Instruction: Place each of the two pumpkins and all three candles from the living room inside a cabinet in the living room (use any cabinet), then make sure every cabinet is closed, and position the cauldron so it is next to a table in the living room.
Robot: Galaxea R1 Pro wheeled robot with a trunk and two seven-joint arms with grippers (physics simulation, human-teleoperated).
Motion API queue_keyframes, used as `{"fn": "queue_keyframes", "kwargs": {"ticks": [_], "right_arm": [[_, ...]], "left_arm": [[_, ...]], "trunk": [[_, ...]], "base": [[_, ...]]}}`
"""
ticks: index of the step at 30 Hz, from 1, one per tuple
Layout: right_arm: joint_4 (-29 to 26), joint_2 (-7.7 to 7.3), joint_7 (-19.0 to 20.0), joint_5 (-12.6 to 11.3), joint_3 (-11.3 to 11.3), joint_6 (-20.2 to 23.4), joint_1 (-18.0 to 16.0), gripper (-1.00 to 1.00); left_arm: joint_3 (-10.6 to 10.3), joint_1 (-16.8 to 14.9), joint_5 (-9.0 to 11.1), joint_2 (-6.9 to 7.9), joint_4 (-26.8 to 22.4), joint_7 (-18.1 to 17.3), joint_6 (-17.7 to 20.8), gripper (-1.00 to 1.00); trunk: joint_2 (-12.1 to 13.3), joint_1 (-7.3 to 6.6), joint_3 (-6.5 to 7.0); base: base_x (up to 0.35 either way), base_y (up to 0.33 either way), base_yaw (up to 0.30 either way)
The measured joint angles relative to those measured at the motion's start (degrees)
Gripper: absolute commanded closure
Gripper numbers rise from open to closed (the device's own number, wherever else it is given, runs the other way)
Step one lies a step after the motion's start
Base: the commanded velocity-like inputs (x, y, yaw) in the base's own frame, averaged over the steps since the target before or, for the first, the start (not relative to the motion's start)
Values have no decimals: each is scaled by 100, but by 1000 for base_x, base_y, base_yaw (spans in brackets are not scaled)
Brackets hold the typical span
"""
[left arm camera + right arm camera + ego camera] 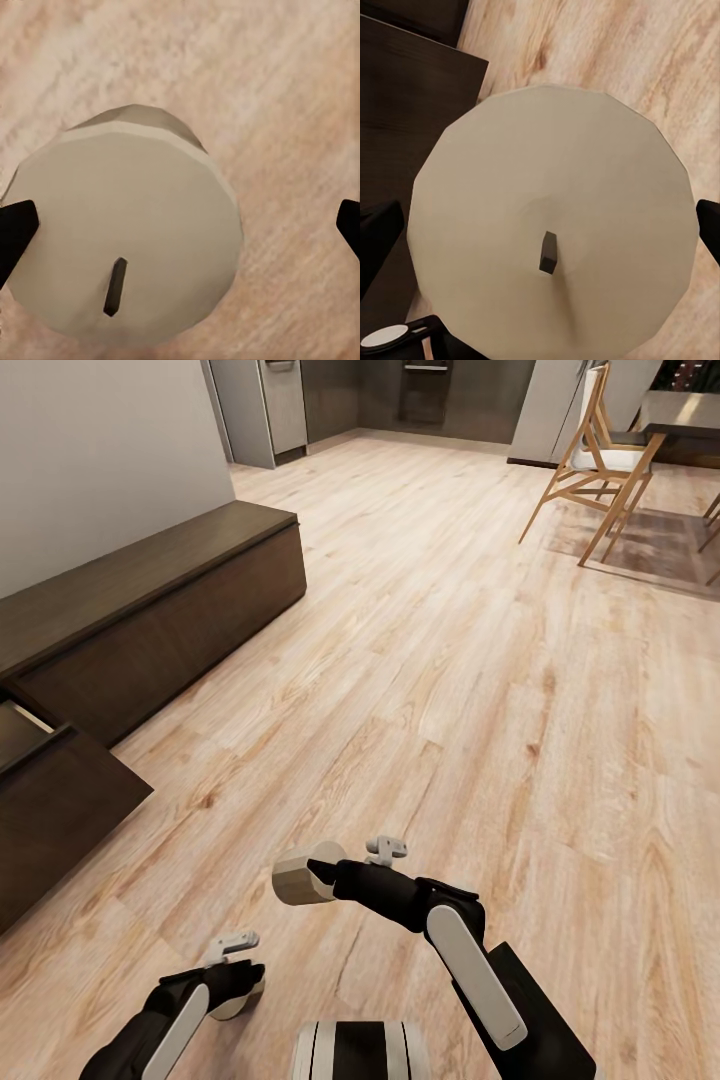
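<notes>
So the bot's parked on the pale wood plank floor point(440, 660) w/ both arms tucked low at the bottom of the head frame, and each claw has a candle in it.

Right gripper point(322, 876) sits bottom centre, pointing toward the left of frame. It's got a short stubby pale grey cylinder candle point(298, 880) sticking out in front of it, held off the floor. In the right wrist cam that same candle point(555, 225) is seen end-on, big round top w/ a little dark wick near the middle, and the black fingertips point(376, 232) sit at either side of it, so jaws are only as wide as the candle and clamped on it.

Left gripper point(238, 988) is lower left of the head frame, and a second pale grey candle point(243, 1000) peeks out under it, mostly hidden by the wrist. Left wrist cam shows this candle point(124, 240) top-on too, wick visible. One black fingertip point(15, 229) is right against its edge; the other tip is at the far edge of the shot w/ floor showing between it and the candle, so can't tell if the grip is actually tight.

The long low dark brown wooden TV cabinet point(150, 600) runs along the grey wall at upper left. One drawer point(50, 800) at far left is pulled out toward the floor; interior barely visible.

Upper right: a light wood chair point(600, 460) beside a dark table point(680, 415). Grey kitchen units point(270, 405) along the top edge.
</notes>
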Motion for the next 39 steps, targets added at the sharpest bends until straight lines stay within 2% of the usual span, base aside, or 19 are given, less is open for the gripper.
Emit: {"fn": "queue_keyframes", "kwargs": {"ticks": [2, 9, 11, 17, 22, 39], "right_arm": [[0, 0, 0, 0, 0, 0, 1, 100], [0, 0, 0, 0, 0, 3, 1, 100], [0, 0, 0, 0, 0, 3, 1, 100], [0, 0, 0, 0, 0, 5, 0, 100], [1, 0, -1, 6, 0, 6, 1, 100], [8, 0, 0, 2, 0, 1, 1, 100]], "left_arm": [[15, 0, -4, 16, 0, -20, 0, -100], [44, 0, 49, 312, -5, -92, 8, -100], [45, 0, 59, 338, -2, -93, 8, -100], [42, -1, 92, 347, 0, -110, 9, -100], [34, 0, 82, 317, 0, -112, 9, -100], [20, 0, 83, 296, 0, -112, 8, -100]], "trunk": [[0, 0, 0], [0, 0, 0], [0, 0, 0], [0, 0, 0], [-6, 13, -110], [-7, 13, -111]], "base": [[0, 0, 0], [0, 0, 0], [0, 0, 0], [0, 0, 0], [0, 0, 0], [0, 0, 0]]}}
